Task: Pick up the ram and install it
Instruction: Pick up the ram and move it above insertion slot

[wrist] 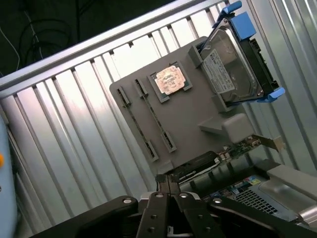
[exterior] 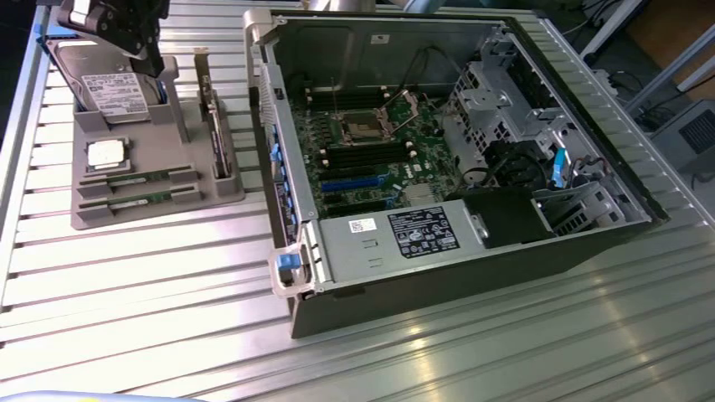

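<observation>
Two rams lie in slots of a grey parts holder (exterior: 167, 213): one ram (exterior: 136, 178) behind the other ram (exterior: 142, 201). The wrist view shows the same sticks on edge, one ram (wrist: 137, 124) beside the other ram (wrist: 156, 116). My gripper (exterior: 143, 52) hangs above the holder's far end, over the hard drive, well above the sticks. Its fingers (wrist: 159, 198) are pressed together with nothing between them, so the gripper (wrist: 167, 182) is shut. The open computer case (exterior: 625, 209) lies to the exterior view's right, with the motherboard's dark memory slots (exterior: 360, 156) near its middle.
The holder also carries a hard drive (exterior: 112, 90) in a blue bracket, a square silver processor chip (exterior: 105, 153) and an upright expansion card (exterior: 213, 117). A power supply (exterior: 391, 239) fills the case's near side. Everything stands on a ribbed metal table (exterior: 134, 285).
</observation>
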You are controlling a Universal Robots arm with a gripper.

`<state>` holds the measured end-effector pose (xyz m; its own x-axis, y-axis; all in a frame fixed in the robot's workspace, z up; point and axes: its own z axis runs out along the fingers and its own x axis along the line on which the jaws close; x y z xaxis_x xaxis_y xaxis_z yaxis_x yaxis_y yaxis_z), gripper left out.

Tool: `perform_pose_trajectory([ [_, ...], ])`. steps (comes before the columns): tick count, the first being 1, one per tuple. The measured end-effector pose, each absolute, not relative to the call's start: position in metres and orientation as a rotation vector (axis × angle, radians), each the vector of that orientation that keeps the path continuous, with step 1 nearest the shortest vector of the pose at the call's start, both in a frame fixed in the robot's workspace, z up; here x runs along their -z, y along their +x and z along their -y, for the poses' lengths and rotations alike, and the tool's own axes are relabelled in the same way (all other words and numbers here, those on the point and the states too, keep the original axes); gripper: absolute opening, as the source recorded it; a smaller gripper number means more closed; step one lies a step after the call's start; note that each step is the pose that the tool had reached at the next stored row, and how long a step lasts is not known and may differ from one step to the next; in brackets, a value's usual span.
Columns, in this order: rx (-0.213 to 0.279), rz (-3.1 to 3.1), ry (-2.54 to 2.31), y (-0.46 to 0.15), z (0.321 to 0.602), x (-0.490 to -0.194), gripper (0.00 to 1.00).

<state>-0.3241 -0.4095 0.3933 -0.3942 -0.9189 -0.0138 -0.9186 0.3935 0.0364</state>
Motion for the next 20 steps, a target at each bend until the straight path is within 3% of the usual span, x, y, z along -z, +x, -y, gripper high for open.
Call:
perform_pose_trajectory([
  [20, 0.042, 2.336, 2.071, -0.3241, 0.4096, -0.3933, 0.1],
])
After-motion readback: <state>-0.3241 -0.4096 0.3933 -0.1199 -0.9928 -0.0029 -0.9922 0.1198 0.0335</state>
